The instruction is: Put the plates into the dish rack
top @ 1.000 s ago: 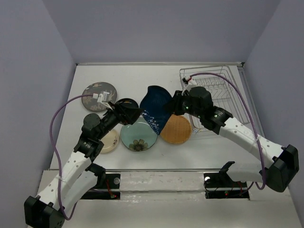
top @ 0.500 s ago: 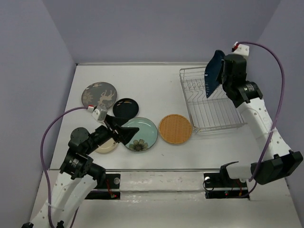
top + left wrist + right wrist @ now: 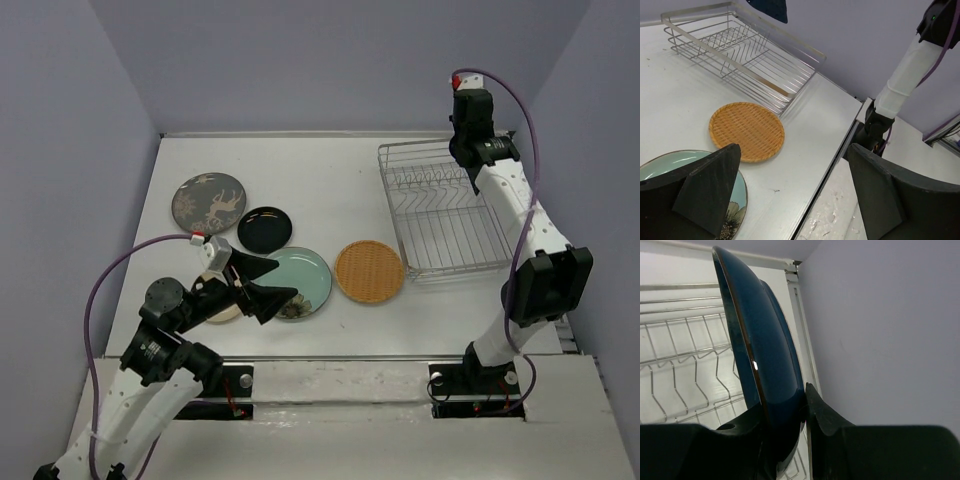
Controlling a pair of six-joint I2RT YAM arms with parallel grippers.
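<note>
My right gripper (image 3: 785, 410) is shut on the rim of the dark blue plate (image 3: 765, 355) and holds it upright, on edge, above the far right end of the silver wire dish rack (image 3: 685, 355). In the top view the right arm (image 3: 472, 130) hides that plate over the rack (image 3: 450, 210). My left gripper (image 3: 268, 283) is open and empty above the pale teal flower plate (image 3: 305, 280). The orange woven plate (image 3: 370, 270), the glossy black plate (image 3: 265, 228) and the grey-brown patterned plate (image 3: 208, 202) lie flat on the table. The cream plate (image 3: 225, 308) is mostly hidden under my left arm.
The left wrist view shows the orange plate (image 3: 746, 131), the teal plate's edge (image 3: 737, 200), the empty rack (image 3: 740, 55) and the table's front edge (image 3: 830, 165). Purple walls close in the table; the right wall stands right beside the rack.
My right arm has carried the dark blue plate from the table's middle up over the rack's far right end. My left arm has drawn back toward the near left.
</note>
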